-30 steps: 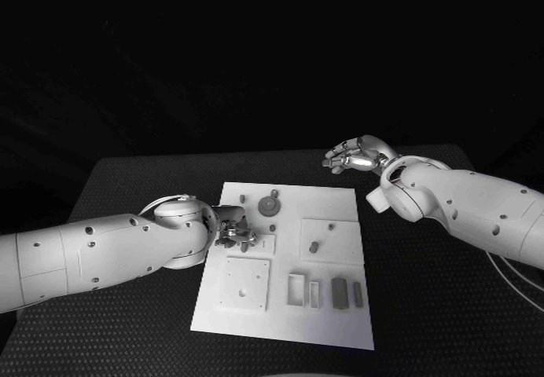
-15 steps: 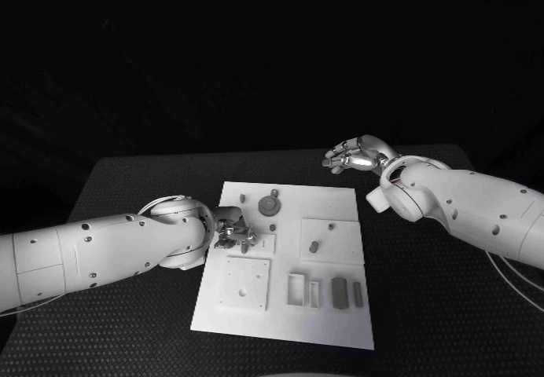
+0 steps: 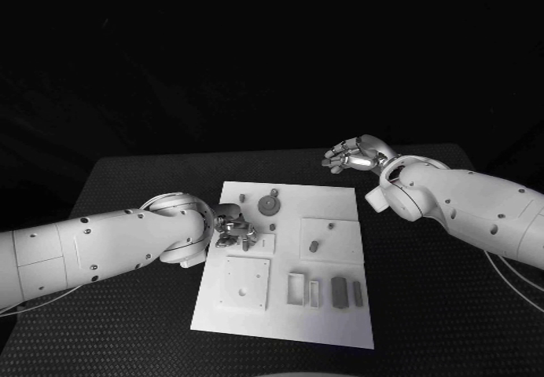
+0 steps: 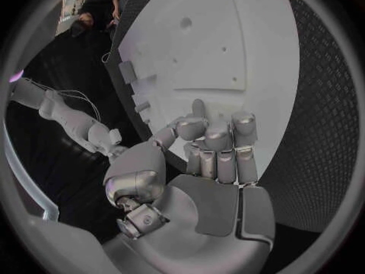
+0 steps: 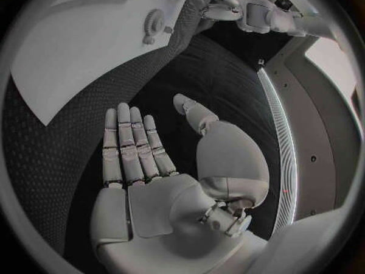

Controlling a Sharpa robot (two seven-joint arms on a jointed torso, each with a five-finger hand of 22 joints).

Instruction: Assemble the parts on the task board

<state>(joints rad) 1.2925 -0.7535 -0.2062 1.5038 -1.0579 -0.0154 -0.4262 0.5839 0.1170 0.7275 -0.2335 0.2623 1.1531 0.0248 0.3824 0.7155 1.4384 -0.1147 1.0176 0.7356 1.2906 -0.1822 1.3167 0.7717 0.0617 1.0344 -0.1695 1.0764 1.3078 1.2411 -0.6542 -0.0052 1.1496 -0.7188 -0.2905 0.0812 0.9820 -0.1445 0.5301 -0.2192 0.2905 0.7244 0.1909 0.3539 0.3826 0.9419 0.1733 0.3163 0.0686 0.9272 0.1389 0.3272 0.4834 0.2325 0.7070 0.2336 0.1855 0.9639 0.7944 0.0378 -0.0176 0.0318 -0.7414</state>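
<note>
The white task board [image 3: 289, 322] lies mid-table. My left hand [image 3: 235, 234] hovers low over its left side, next to a small raised plate [image 3: 266, 243]. In the left wrist view its fingers [image 4: 218, 146] are curled in, and a small pale peg [image 4: 199, 108] sticks up between thumb and fingertip. A grey gear [image 3: 269, 206] sits near the far edge of the board. Two grey bars [image 3: 339, 291] lie near the front right. My right hand [image 3: 357, 154] is raised past the board's far right corner, with its fingers [image 5: 131, 143] straight and nothing in them.
On the board a square plate [image 3: 246, 284] sits at the front left and another [image 3: 330, 238] at the right, carrying small grey pegs. Two rectangular slots [image 3: 297, 289] lie beside the bars. Black table [image 3: 136, 181] surrounds the board.
My left hand and forearm have turned slightly, staying in place over the board's left side. The right hand has stayed still.
</note>
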